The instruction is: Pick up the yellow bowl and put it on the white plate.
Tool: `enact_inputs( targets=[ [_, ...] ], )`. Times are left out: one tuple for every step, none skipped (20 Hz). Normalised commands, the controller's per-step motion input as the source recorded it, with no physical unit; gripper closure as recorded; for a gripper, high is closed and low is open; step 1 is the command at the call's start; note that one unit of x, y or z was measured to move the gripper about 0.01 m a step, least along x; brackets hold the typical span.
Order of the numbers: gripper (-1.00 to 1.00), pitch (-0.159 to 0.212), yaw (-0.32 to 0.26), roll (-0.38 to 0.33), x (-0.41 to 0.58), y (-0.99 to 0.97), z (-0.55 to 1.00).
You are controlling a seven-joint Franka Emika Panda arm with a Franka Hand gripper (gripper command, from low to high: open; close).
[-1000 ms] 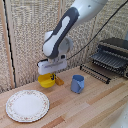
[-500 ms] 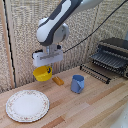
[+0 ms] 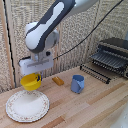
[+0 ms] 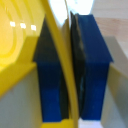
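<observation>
The yellow bowl (image 3: 31, 82) hangs tilted in my gripper (image 3: 37, 76), which is shut on its rim. It is held in the air just above the far edge of the white plate (image 3: 27, 106), which lies on the wooden table at the exterior view's left. In the wrist view the bowl's yellow rim (image 4: 60, 65) runs between the two dark blue fingers (image 4: 95, 70), pinched tight, and the bowl's inside fills one side of that view.
A blue cup (image 3: 77, 83) stands at mid-table. A small orange block (image 3: 58, 80) lies between it and the bowl. A black wire rack and toaster oven (image 3: 110, 60) sit at the exterior view's right. A wood-slat wall (image 3: 15, 45) stands behind.
The gripper has lifted the yellow bowl off the table and carried it toward the exterior view's left, from beside the blue cup to above the plate's far edge.
</observation>
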Motion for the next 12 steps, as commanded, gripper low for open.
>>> enact_inputs(
  targets=[
    [1.00,0.000,0.021,-0.061,0.069,0.00,-0.56],
    [1.00,0.000,0.034,-0.085,0.140,0.00,-0.54],
    [1.00,0.000,0.049,-0.093,0.211,0.00,-0.53],
    [1.00,0.000,0.062,-0.094,0.240,0.00,-0.50],
    [1.00,0.000,0.065,-0.090,0.260,0.00,-0.49],
    [1.00,-0.019,0.070,-0.075,0.280,0.00,-0.45],
    [1.00,-0.024,0.046,-0.026,0.280,0.05,-0.42],
    [1.00,-0.027,0.024,0.000,0.274,0.09,-0.38],
    [1.00,-0.035,0.000,0.000,0.231,0.13,-0.33],
    [1.00,-0.047,0.000,0.025,0.297,0.15,-0.22],
    [1.00,-0.033,-0.024,0.029,0.331,0.19,-0.18],
    [1.00,-0.017,-0.042,0.031,0.311,0.22,-0.11]
  ],
)
